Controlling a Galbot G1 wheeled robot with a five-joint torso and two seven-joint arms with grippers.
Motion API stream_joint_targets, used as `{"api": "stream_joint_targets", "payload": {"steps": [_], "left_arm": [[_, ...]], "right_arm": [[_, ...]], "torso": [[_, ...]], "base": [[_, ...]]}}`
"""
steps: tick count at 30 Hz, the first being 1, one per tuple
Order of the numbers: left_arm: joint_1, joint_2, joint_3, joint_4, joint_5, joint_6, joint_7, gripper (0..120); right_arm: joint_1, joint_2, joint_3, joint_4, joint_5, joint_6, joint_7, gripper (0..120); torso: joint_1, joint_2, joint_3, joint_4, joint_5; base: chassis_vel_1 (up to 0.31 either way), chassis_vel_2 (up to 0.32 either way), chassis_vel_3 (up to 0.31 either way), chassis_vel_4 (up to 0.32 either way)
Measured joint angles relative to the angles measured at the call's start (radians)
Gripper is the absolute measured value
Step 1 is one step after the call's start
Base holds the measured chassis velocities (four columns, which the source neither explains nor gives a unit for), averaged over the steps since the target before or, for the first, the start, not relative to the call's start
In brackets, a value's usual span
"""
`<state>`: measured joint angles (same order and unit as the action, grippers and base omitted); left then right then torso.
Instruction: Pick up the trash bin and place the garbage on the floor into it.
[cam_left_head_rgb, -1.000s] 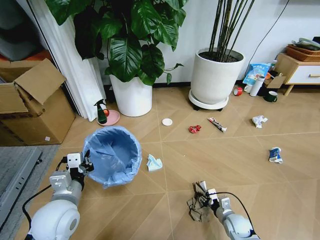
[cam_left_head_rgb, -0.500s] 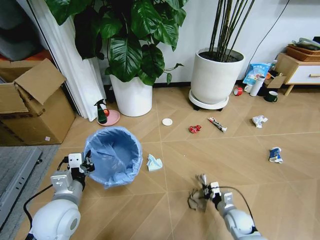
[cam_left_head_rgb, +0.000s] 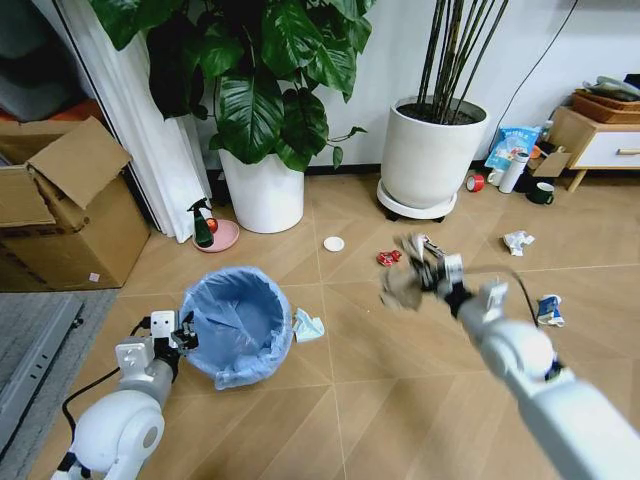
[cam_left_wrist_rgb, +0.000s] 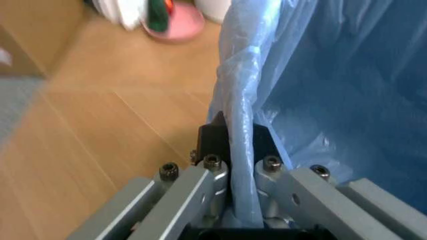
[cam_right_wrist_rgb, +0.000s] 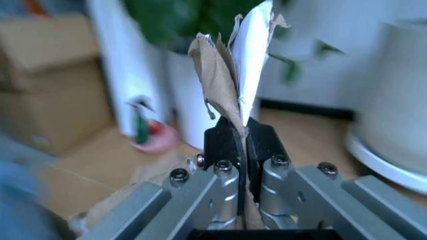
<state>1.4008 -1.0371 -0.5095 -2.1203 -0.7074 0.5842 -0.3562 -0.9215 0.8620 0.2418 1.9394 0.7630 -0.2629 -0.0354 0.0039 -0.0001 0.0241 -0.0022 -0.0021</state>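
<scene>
The trash bin (cam_left_head_rgb: 238, 322), round with a pale blue bag liner, stands upright with its mouth facing up at the left over the herringbone floor (cam_left_head_rgb: 380, 380). My left gripper (cam_left_head_rgb: 176, 335) is shut on its rim; the left wrist view shows the gripper (cam_left_wrist_rgb: 240, 145) pinching the liner (cam_left_wrist_rgb: 333, 100). My right gripper (cam_left_head_rgb: 428, 268) is raised mid-air right of the bin, shut on a tan paper wad (cam_left_head_rgb: 402, 287); this gripper (cam_right_wrist_rgb: 243, 140) clamps the paper (cam_right_wrist_rgb: 217, 65). More garbage lies around: a white tissue (cam_left_head_rgb: 308, 325) beside the bin, a white disc (cam_left_head_rgb: 334, 244), a red wrapper (cam_left_head_rgb: 389, 258), a tissue wad (cam_left_head_rgb: 518, 241) and a blue-white packet (cam_left_head_rgb: 550, 310).
Two big white plant pots (cam_left_head_rgb: 265, 192) (cam_left_head_rgb: 432, 160) stand at the back. A spray bottle (cam_left_head_rgb: 202, 224) on a pink dish sits left of them, with a cardboard box (cam_left_head_rgb: 65, 205) at the far left. A wooden cabinet (cam_left_head_rgb: 600, 140), a white bottle (cam_left_head_rgb: 514, 172) and a dark mug (cam_left_head_rgb: 542, 192) are at the back right.
My right arm has risen from low near the floor and swung forward, carrying the tan paper wad. The left gripper and the bin have shifted slightly nearer and to the right.
</scene>
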Motion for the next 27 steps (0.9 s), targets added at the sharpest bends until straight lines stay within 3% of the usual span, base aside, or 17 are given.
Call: {"api": "stream_joint_targets", "payload": {"steps": [2,4,7,13,20,27], "left_arm": [[-0.037,0.024,0.025,0.024,-0.072,0.033,-0.01,0],[-0.074,0.047,0.053,0.041,-0.119,0.05,-0.019,0],[-0.128,0.071,0.091,0.059,-0.172,0.064,-0.036,0],[-0.19,0.098,0.134,0.085,-0.216,0.077,-0.051,0],[-0.203,0.118,0.141,0.083,-0.249,0.087,-0.054,0],[-0.196,0.109,0.14,0.071,-0.249,0.087,-0.055,0]], "right_arm": [[0.116,-0.009,-0.102,0.04,0.085,-0.007,0.005,0],[0.207,0.002,-0.189,0.059,0.127,-0.006,0.016,0],[0.277,0.029,-0.28,0.075,0.161,-0.007,0.029,0],[0.324,0.069,-0.402,0.081,0.172,-0.017,0.046,0],[0.347,0.091,-0.518,0.028,0.08,-0.023,0.049,0],[0.365,0.126,-0.595,0.004,0.063,-0.033,0.084,21]], "torso": [[0.0,0.0,0.0,0.0,0.0023],[0.0,0.0,0.0,0.0001,0.0001],[0.0,0.0,0.0,0.0002,0.0016],[0.0,0.0,0.0,-0.0002,0.0014],[0.0,0.0,0.0,-0.0003,0.0009],[0.0,0.0,0.0,0.0,0.0013]], "base": [[0.0,0.0,0.0,0.0],[0.0,0.0,0.0,0.0],[0.0,0.0,0.0,0.0],[0.0,0.0,0.0,0.0],[0.0,0.0,0.0,0.0],[0.0,0.0,0.0,0.0]]}}
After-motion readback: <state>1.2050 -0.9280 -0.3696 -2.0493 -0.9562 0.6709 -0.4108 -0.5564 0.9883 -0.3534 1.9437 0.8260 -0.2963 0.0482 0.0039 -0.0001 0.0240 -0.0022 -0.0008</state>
